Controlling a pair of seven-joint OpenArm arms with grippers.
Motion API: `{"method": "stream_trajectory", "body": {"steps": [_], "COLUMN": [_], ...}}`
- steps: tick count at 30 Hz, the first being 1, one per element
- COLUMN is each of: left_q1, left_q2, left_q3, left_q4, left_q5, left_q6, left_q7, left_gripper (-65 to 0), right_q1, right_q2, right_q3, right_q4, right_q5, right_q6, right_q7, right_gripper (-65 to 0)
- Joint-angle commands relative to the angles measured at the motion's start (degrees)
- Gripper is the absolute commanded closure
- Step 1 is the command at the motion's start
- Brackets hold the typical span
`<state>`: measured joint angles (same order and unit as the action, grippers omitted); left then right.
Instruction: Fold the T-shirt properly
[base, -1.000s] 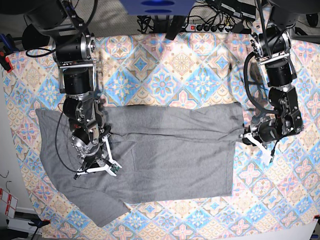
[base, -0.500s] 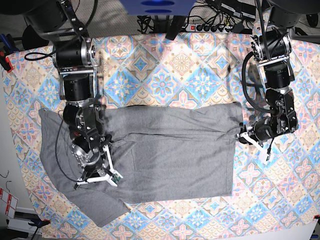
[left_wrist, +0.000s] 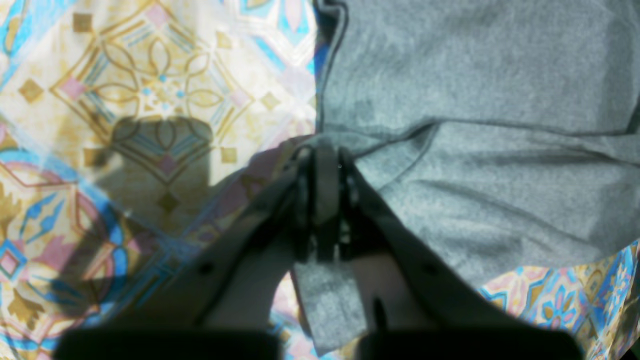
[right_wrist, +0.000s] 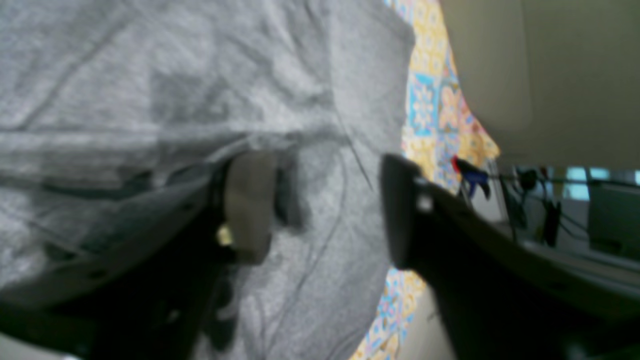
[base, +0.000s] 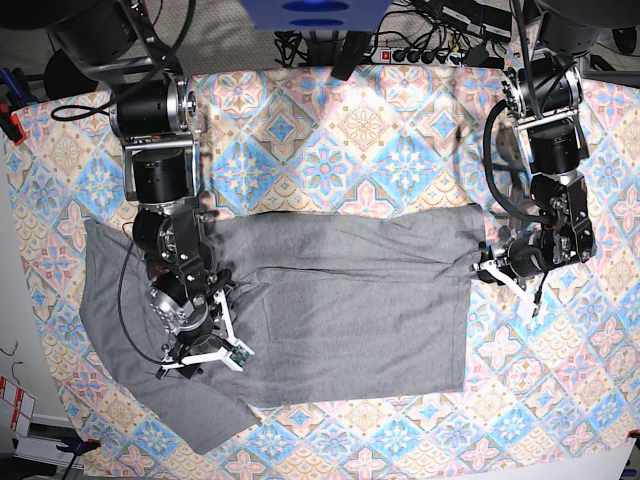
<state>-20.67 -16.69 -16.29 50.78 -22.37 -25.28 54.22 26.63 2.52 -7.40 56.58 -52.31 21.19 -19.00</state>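
Note:
The grey T-shirt (base: 350, 310) lies spread across the patterned tablecloth (base: 350, 140), with its left part bunched and a flap reaching the front left. My left gripper (base: 487, 270) is at the shirt's right edge. In the left wrist view it (left_wrist: 325, 155) is shut on the hem of the T-shirt (left_wrist: 475, 75), with a strip of grey fabric pinched between the fingers. My right gripper (base: 205, 358) is low over the shirt's left part. In the right wrist view it (right_wrist: 325, 210) is open, jaws wide apart, with the T-shirt (right_wrist: 150, 75) below and between them.
A power strip with cables (base: 430, 55) lies at the table's left edge, toward the front. A red clamp (base: 12, 125) holds the cloth at the left edge. Bare tablecloth (left_wrist: 150, 100) lies right of the shirt in the base view.
My right gripper has moved toward the table's front and a little right over the shirt, and the shirt's left edge has shifted right. My left gripper has edged left at the shirt's right hem.

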Motion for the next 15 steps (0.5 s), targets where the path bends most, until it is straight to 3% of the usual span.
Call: {"method": "stream_trajectory", "body": {"steps": [1,6,8,11,15], "left_q1": [-1.44,-1.44,-1.44,0.58,6.2], "left_q2": [-1.55,-1.82,-1.82,-1.82,-1.82], "left_q3": [-0.1,-0.1,-0.01,-0.01,-0.01], "left_q4": [0.95,0.95,2.09,10.45,29.26], "left_q5": [-0.79,-0.79,-0.79,-0.79,-0.79], "left_q6": [-0.35,-0.61,-0.7,-0.7,-0.7], "left_q7": [-0.63,-0.63,-0.63,-0.55,-0.99], "left_gripper": [-1.8,-1.7,-1.7,-1.7,-2.3], "right_q1": [0.93,0.75,0.84,0.84,0.84], "right_q2": [0.24,0.33,0.07,-0.46,-2.13], "right_q3": [0.06,1.02,4.72,12.81,20.01], "right_q4": [1.23,1.4,2.46,6.15,9.14], "right_q5": [-0.21,-0.12,-0.12,0.23,-0.21], "right_q6": [-0.93,-1.01,-2.42,-3.56,-3.48], "right_q7": [0.76,0.67,0.32,0.24,-2.05], "right_gripper": [-38.5,-45.5,-46.3,-46.5,-46.6]}}
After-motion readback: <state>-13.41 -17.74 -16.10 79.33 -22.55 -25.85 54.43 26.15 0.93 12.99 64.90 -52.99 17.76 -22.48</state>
